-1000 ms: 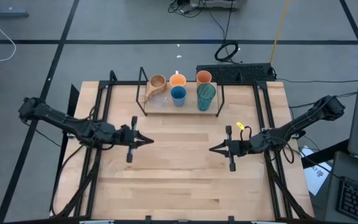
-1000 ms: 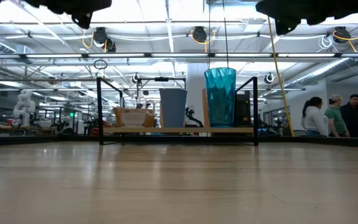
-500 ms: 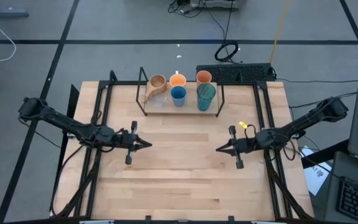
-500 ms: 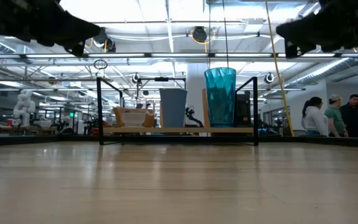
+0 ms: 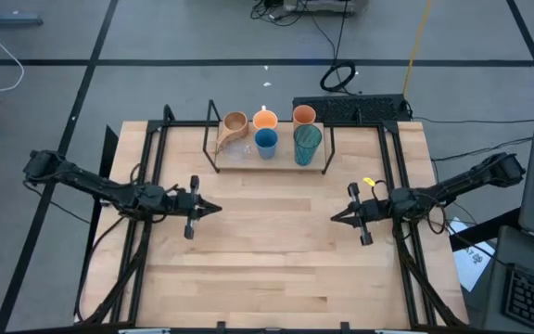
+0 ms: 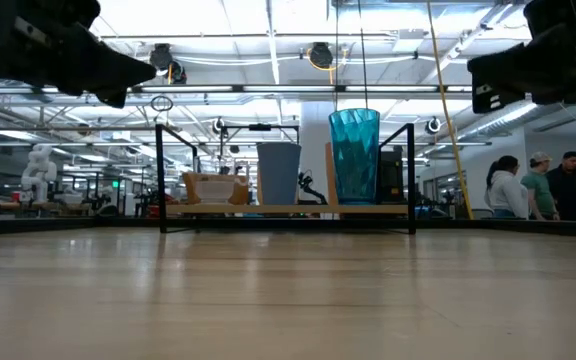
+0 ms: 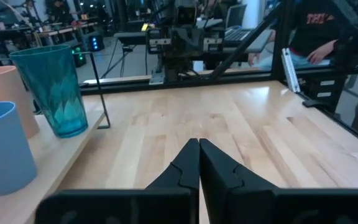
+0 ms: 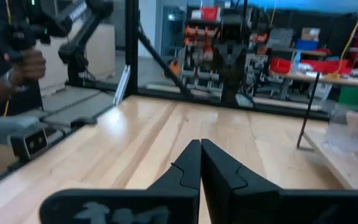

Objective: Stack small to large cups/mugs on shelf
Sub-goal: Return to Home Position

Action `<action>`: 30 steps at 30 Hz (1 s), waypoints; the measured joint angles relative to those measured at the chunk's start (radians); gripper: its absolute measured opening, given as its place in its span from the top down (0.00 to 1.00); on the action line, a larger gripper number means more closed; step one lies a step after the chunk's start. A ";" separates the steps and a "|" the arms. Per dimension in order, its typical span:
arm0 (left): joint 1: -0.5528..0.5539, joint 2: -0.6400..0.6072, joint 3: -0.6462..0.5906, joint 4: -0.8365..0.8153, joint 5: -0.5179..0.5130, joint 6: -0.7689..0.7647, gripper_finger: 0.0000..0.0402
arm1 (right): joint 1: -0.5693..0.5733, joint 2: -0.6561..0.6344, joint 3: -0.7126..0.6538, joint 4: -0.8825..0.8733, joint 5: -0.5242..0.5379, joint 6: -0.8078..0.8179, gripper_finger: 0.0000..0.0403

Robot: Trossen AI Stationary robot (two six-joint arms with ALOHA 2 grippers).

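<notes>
The shelf (image 5: 269,161) stands at the table's far middle on thin black legs. On it stand a tan handled mug (image 5: 235,123), two orange cups (image 5: 265,119) (image 5: 304,115), a blue cup (image 5: 266,141), a teal ribbed tumbler (image 5: 308,143) and a tiny clear cup (image 8: 352,127). My left gripper (image 5: 217,208) is shut and empty, over the table's left middle and pointing toward the right edge. My right gripper (image 5: 333,219) is shut and empty, over the right middle and pointing toward the left edge. The left wrist view shows the tumbler (image 7: 51,90) and the blue cup (image 7: 2,146).
The bare wooden tabletop (image 5: 272,250) lies between the two grippers and toward the near edge. Black frame rails (image 5: 146,167) run along the table's left and right sides. People (image 6: 538,185) stand in the room beyond the table.
Both grippers, still shut, have drawn apart. The left has gone a little toward the table's left edge and the right toward the right edge. In the low view both arms sit lower than before. The cups and the shelf have stayed where they were.
</notes>
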 joint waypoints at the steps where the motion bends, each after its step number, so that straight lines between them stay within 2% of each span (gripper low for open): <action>1: 0.005 -0.018 -0.011 0.000 0.009 0.000 0.99 | 0.000 -0.010 0.000 -0.021 0.000 -0.004 1.00; 12: 0.049 -0.205 -0.144 -0.003 0.039 -0.020 0.99 | 0.000 -0.184 -0.002 -0.202 0.000 -0.049 1.00; 21: 0.079 -0.277 -0.148 -0.066 0.090 -0.005 0.99 | 0.000 -0.343 -0.003 -0.364 -0.002 -0.060 1.00; 25: 0.090 -0.321 -0.148 -0.096 0.091 0.002 0.97 | 0.000 -0.421 -0.004 -0.427 -0.045 -0.079 1.00; 30: 0.101 -0.371 -0.148 -0.154 0.091 0.005 0.99 | 0.000 -0.521 -0.004 -0.510 -0.049 -0.108 1.00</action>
